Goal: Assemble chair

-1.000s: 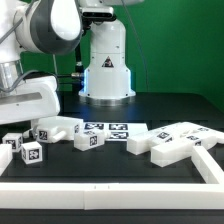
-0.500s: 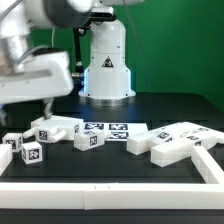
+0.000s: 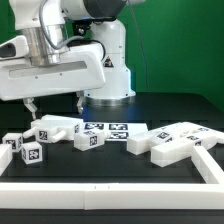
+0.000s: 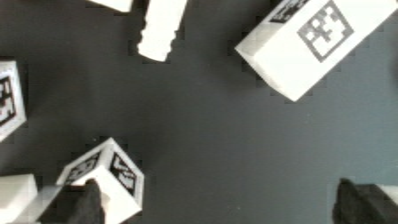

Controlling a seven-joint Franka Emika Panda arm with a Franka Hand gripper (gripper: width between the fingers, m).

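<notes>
The chair is in loose white tagged pieces on the black table. In the exterior view, two small blocks [image 3: 10, 143] [image 3: 30, 153] lie at the left, a longer piece [image 3: 56, 127] and a block [image 3: 88, 140] beside them, and large flat pieces [image 3: 176, 146] at the right. My gripper [image 3: 55, 102] hangs open above the left pieces, touching none. In the wrist view the gripper [image 4: 221, 205] has only bare table between its fingertips [image 4: 71, 205]. A tagged block [image 4: 111, 172] lies just beside one finger, and another tagged piece [image 4: 302, 40] lies farther off.
The marker board [image 3: 112, 127] lies flat between the left and right groups of pieces. A white border rail [image 3: 110, 190] runs along the table's front and up the exterior view's right. The robot's base [image 3: 108, 70] stands behind.
The hand has swung toward the exterior view's right and turned, so both fingers now show over the left pieces. The jaws have widened a little. The pieces have not moved.
</notes>
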